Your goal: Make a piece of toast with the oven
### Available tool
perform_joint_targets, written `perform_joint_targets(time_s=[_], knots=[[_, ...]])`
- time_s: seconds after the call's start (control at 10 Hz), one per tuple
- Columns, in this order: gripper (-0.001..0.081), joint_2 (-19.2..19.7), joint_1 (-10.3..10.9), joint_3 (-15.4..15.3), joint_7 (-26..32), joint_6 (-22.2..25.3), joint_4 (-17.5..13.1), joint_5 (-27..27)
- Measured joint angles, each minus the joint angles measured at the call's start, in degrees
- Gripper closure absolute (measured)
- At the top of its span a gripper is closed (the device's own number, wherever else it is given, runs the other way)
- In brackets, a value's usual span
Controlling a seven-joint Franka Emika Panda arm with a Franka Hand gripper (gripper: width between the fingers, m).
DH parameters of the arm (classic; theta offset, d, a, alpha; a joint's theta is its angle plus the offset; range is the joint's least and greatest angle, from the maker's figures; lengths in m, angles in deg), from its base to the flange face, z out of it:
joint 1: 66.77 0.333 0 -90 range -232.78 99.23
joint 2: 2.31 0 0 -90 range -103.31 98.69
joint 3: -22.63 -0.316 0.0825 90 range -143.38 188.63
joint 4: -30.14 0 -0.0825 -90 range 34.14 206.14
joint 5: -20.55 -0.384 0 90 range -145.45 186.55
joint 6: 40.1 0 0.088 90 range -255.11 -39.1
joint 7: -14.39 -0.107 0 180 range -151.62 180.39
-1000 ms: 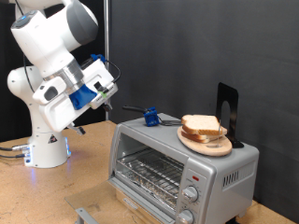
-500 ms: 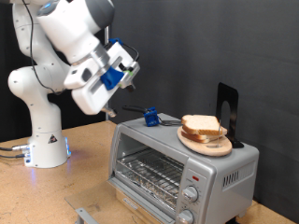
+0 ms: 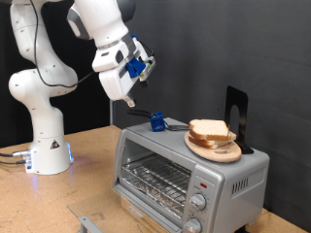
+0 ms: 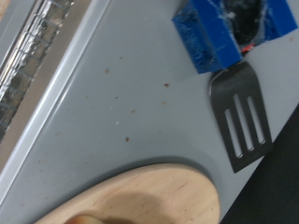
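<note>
White arm is raised high on my feed, elbow bent, wrist pitched down toward the exterior view's right. I see the gripper (image 3: 129, 97) hanging in mid-air above and to the exterior view's left of the oven (image 3: 190, 173), clear of everything. I can't tell from either view how far the fingers are apart; nothing shows between them. Silver oven sits on the wooden table (image 3: 53, 199) at the exterior view's lower right, glass door folded down open, wire rack visible inside, knobs at its right end. On the oven's top sits a round wooden plate (image 3: 213, 149) carrying the bread slices (image 3: 209, 131); I can't separate a single piece of toast from that pile. So the bread is well apart from the gripper, lower and further to the exterior view's right. Between the two, on the oven top, lies a black slotted spatula (image 3: 176, 125) with a blue block (image 3: 155, 121) at its handle. Wrist view looks down on the grey oven top (image 4: 112, 89), with the blue block (image 4: 220, 33), the spatula blade (image 4: 243, 117) and the plate's edge (image 4: 149, 198).
</note>
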State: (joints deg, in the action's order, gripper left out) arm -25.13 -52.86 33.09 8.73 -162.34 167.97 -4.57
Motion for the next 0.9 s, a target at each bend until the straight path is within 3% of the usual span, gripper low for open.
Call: perform_joint_targets(time_s=[0.4, 0.6, 0.9], knots=[[-0.0003, -2.2, 2.0, -1.5, 7.4, -0.9, 0.3, -0.4], [-0.0003, -5.7, 3.1, -3.6, 6.8, 0.5, 1.4, 0.0], [-0.0003, -11.7, 2.3, -8.5, 2.9, -4.4, 6.7, 4.1]])
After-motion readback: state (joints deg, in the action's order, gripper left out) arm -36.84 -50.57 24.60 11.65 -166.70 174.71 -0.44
